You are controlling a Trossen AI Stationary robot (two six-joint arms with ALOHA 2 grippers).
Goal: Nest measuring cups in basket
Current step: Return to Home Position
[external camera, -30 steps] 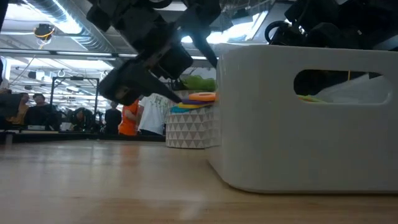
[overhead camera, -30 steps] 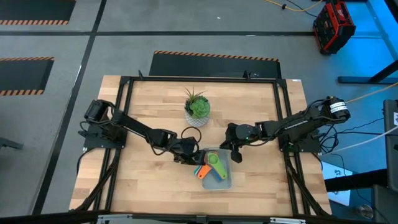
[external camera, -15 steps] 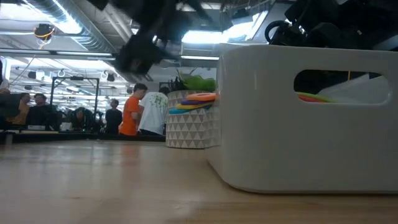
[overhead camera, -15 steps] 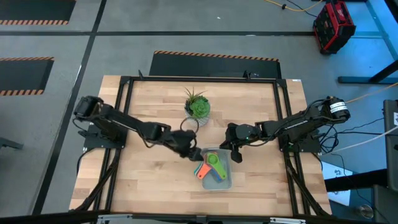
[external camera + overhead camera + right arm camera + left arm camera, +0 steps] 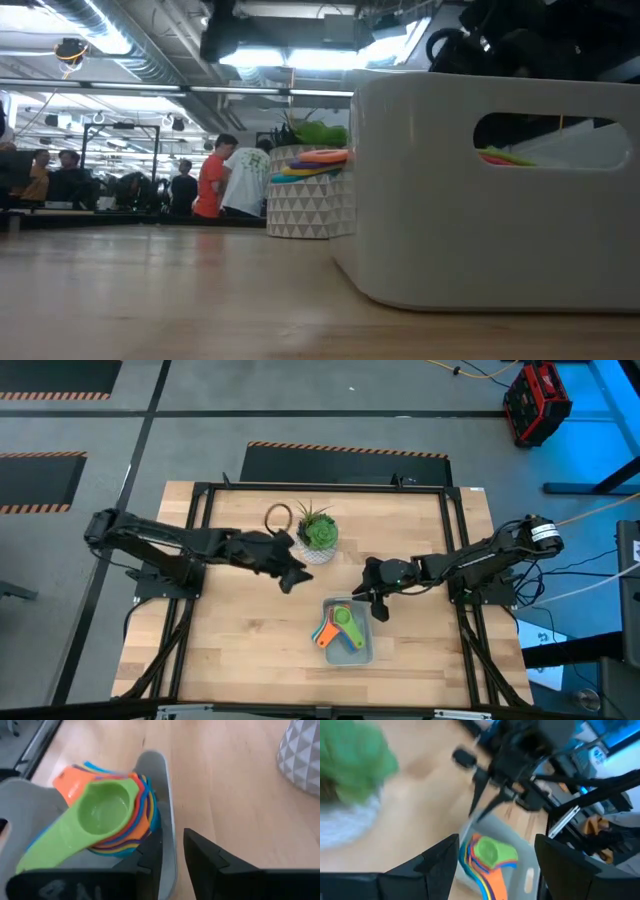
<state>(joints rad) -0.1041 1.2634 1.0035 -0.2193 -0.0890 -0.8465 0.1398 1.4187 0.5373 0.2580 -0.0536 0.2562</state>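
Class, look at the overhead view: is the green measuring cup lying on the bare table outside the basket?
No, the green measuring cup sits on top of the stacked cups inside the basket.

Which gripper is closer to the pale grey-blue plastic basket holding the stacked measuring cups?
Right. The right gripper hangs at the basket's right-hand corner; the left gripper is farther off, beside the white plant pot.
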